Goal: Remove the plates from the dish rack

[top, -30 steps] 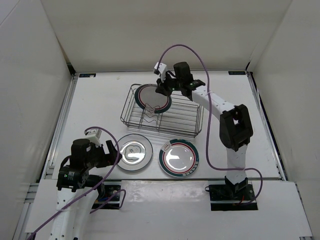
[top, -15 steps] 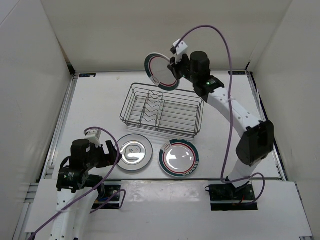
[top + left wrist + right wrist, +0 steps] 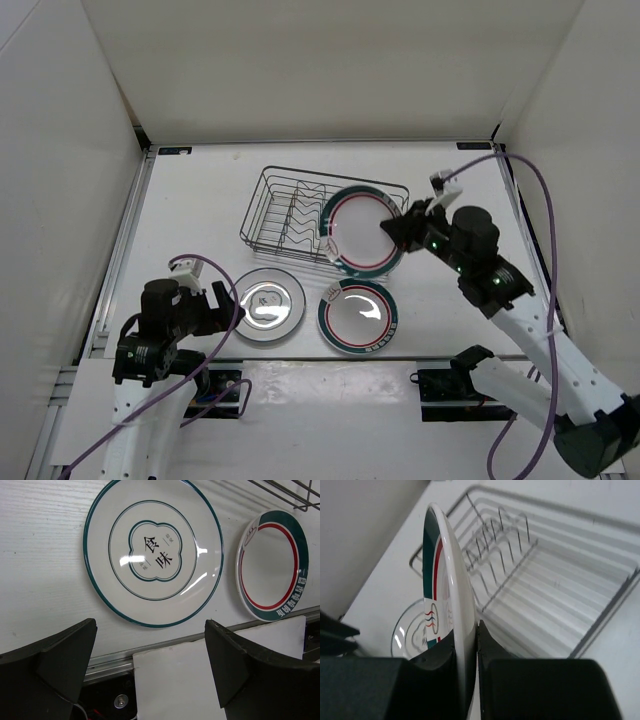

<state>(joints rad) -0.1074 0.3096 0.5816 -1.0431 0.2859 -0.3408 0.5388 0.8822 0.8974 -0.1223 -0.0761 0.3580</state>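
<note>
My right gripper [image 3: 405,228] is shut on the rim of a white plate with a teal band and red ring [image 3: 358,230], held tilted in the air over the right end of the dish rack [image 3: 285,215]. In the right wrist view the plate [image 3: 451,595] stands edge-on between my fingers [image 3: 492,645], with the empty wire rack [image 3: 540,575] behind it. Two plates lie flat in front of the rack: a silvery one with a thin teal rim [image 3: 265,303] [image 3: 152,552] and a teal-banded, red-ringed one [image 3: 358,315] [image 3: 272,565]. My left gripper [image 3: 215,305] [image 3: 150,670] is open and empty, just left of the silvery plate.
White walls enclose the table on the left, back and right. A metal rail and a white panel [image 3: 215,680] run along the near edge under my left gripper. Purple cables loop off both arms.
My right arm has lifted the teal-banded plate out of the rack, up and over its back, then swung it down to the rack's right end. The left arm has not moved.
</note>
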